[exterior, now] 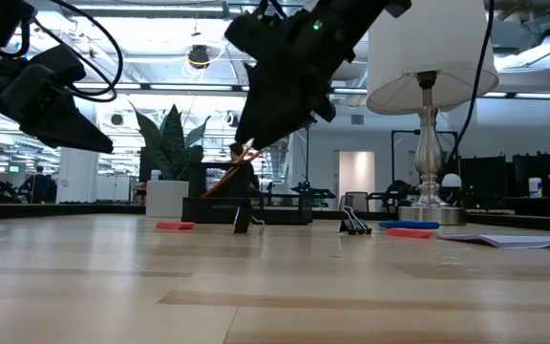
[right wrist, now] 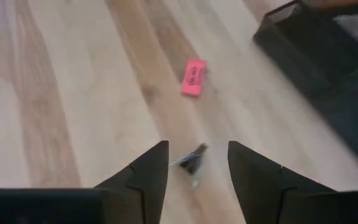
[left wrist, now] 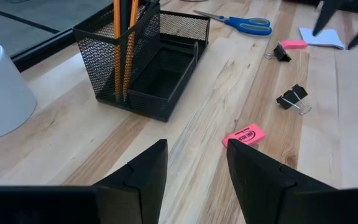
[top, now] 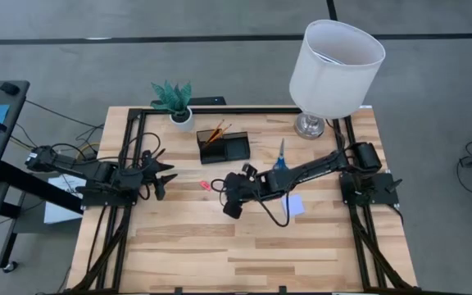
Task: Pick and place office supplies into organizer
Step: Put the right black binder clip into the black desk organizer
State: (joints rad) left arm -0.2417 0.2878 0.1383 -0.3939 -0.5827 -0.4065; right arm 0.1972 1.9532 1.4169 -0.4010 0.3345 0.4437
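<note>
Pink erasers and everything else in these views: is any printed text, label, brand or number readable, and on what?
Nothing can be read with confidence.
Pink eraser nearest the left gripper: dark print on its top face, too small and blurred to read.
Same eraser in the right wrist view: dark marks, unreadable.
Second pink eraser, scissors, organizer: no text visible.

2 erasers [left wrist: 243, 135], 2 clips [left wrist: 293, 98], 2 pencils [left wrist: 123, 43], 1 scissors [left wrist: 238, 23].

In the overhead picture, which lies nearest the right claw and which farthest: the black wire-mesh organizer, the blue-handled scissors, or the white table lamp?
Measured from the right gripper, near the table's middle:
1. The black wire-mesh organizer, toward the far edge, is nearest; the blue-handled scissors, by that arm's forearm, come next.
2. The white table lamp, at the far right corner, is clearly farthest.
</note>
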